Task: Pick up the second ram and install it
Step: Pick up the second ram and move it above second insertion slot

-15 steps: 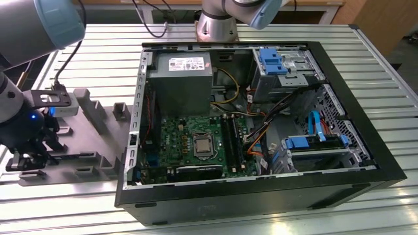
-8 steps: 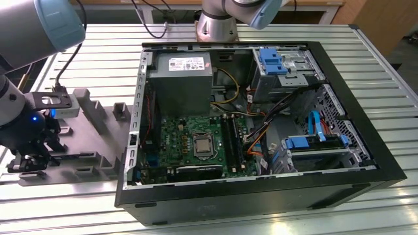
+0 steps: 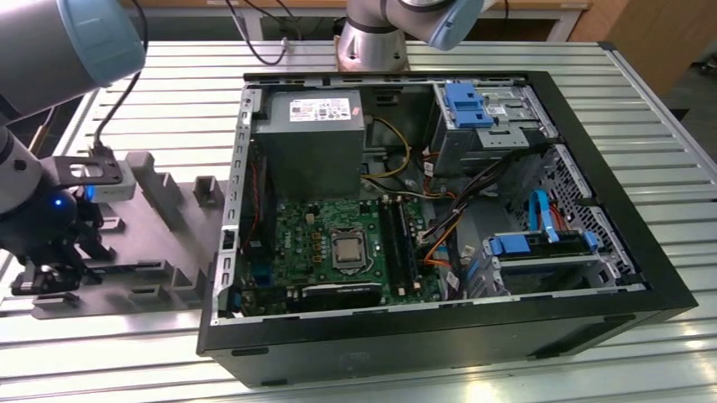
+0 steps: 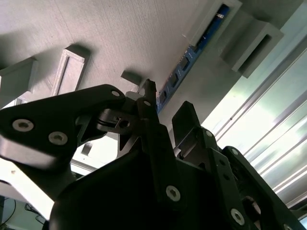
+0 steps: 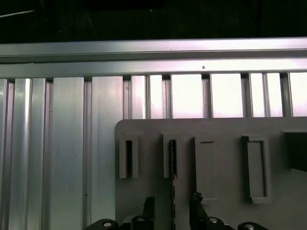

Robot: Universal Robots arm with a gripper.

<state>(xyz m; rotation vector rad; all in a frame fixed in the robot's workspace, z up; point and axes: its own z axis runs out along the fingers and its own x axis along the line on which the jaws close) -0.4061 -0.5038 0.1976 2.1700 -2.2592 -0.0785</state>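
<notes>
The hand (image 3: 50, 273) hung low over the grey tray (image 3: 157, 252) on the slatted counter (image 3: 134, 75), at the exterior view's left and well apart from the open computer case (image 3: 627, 218).

In the first wrist view the second ram (image 5: 172, 160) stood on edge in one of the tray's slotted blocks. It read as a thin dark line running straight out from the hand (image 5: 171, 203). Its near end lay in the gap between the two fingers (image 5: 195, 206), so its long axis ran ahead of the hand and not across it. The fingers were spread, one on each flat side of the stick, with clear space showing on both sides. I judged that nothing was pinched yet.

In the second wrist view the same stick (image 4: 189, 60) showed its row of chips, stretching away from the fingertips along the tray.

By count there was one hand and one stick in the tray. Four slotted blocks (image 5: 206, 167) stood in a row, with a fifth partly seen. Whether the dark slots on the motherboard (image 3: 325, 243) already held a stick was hard to tell.
</notes>
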